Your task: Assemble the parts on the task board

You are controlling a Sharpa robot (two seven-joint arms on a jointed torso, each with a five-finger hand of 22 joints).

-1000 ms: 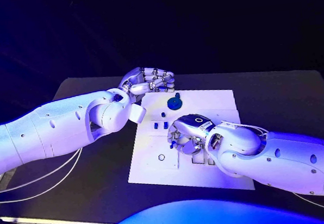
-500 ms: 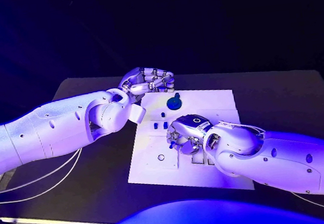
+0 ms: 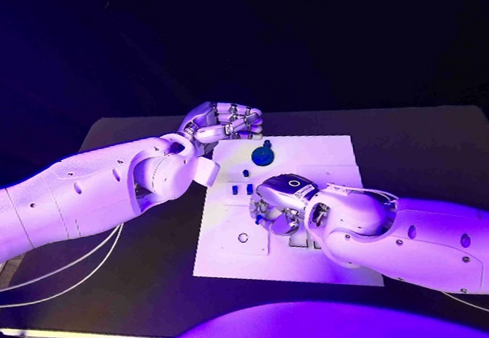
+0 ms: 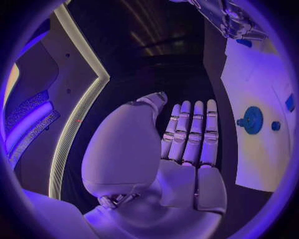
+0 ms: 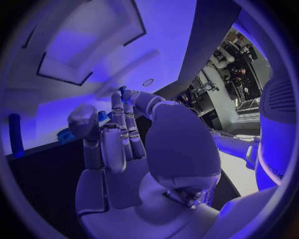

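Head view: right robot hand (image 3: 280,206) edged left.

White task board (image 3: 315,157), blue parts (image 3: 263,154) on it

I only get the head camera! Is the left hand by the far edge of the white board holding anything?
Observer: No. In the left wrist view, the left hand has its fingers straight, side by side, with nothing in the palm.
Operator: What's under the right hand? Its back hides most of it!
Observer: In the right wrist view, the right hand bends its fingers toward the white task board. A small blue peg-shaped part sits at their tips, by the thumb. They appear to pinch it.
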